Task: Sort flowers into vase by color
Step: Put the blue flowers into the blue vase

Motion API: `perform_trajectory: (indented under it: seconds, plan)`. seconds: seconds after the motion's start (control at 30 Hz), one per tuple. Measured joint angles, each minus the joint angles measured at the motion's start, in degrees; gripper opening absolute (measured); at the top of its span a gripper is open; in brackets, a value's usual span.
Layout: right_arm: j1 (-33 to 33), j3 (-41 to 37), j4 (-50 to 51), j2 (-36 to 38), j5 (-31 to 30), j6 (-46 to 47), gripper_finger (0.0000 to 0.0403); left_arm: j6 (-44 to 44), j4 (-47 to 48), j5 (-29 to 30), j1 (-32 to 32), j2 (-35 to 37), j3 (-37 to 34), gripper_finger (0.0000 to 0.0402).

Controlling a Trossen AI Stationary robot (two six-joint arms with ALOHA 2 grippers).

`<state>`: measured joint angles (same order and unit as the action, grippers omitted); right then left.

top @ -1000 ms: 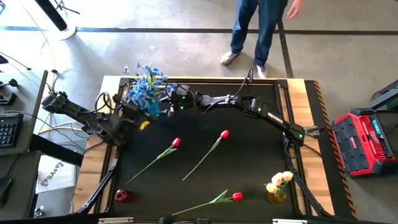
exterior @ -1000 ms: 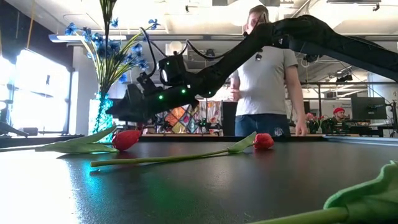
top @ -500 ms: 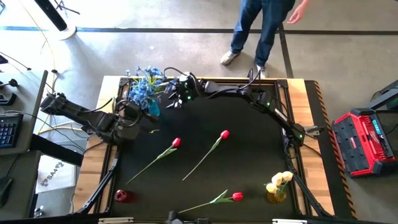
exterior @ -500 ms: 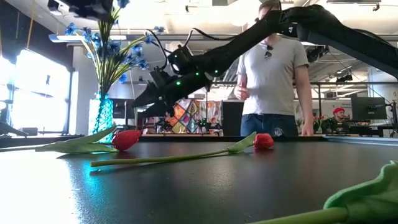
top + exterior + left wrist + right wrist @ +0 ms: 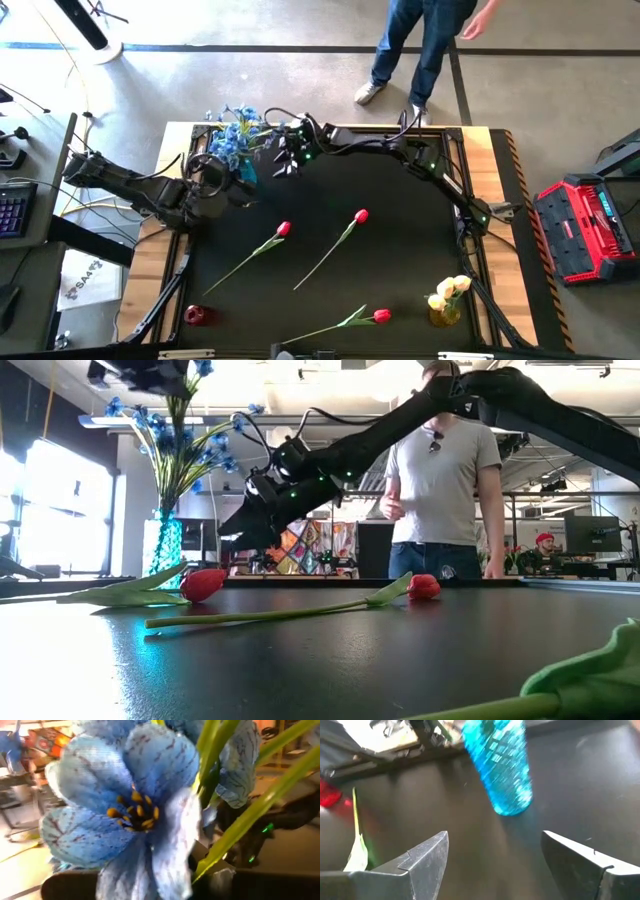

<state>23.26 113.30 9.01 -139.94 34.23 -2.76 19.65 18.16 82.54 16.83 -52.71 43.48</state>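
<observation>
High view: the blue sprays (image 5: 237,140) stand gathered in the blue vase (image 5: 247,172) at the bench's (image 5: 400,260) far left corner, and the yellow tulips (image 5: 452,289) fill a second vase (image 5: 444,314) near the right front corner. By the look of it, two of the three colours are sorted. Three red tulips remain flat on the black top: one (image 5: 283,229) left of centre, one (image 5: 361,215) near the middle, one (image 5: 381,316) toward the front edge. A small red vase (image 5: 196,315) waits at the front left, apparently holding no stems, so the reds look to be the whole of what is left.

The left gripper (image 5: 212,180) sits just beside the blue vase, jaws together; its wrist camera is filled by a blue blossom (image 5: 135,815) and green stems (image 5: 250,810), though whether a stem is pinched cannot be told. The right gripper (image 5: 282,157) hangs over the far edge next to the same vase, jaws wide apart and holding nothing, the vase (image 5: 502,765) showing beyond its fingertips. A person (image 5: 420,40) stands beyond the bench.
</observation>
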Motion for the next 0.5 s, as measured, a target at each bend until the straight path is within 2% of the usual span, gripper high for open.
perform_trajectory:
  seconds: [0.13, 0.27, 0.33, 0.5]
  plan:
    - [-0.6, 0.0, 1.6, 0.2, 0.0, 0.2, 0.0304, -12.3, -12.8, -3.7, 0.1, 0.0, 0.0, 0.0000]
    - [0.4, 0.0, 4.5, 1.2, 0.3, 0.1, 0.0304, -26.1, -27.7, -3.1, 0.1, -0.1, 2.2, 0.0000]
    - [1.3, 0.0, 5.6, 2.1, 1.3, 0.4, 0.0304, -31.2, -30.4, -0.9, 0.1, 0.1, 5.6, 0.0000]
    - [3.9, 0.0, 6.8, 3.6, 5.1, 1.6, 0.0304, -39.1, -29.8, 3.2, 0.1, -0.1, 11.7, 0.0000]
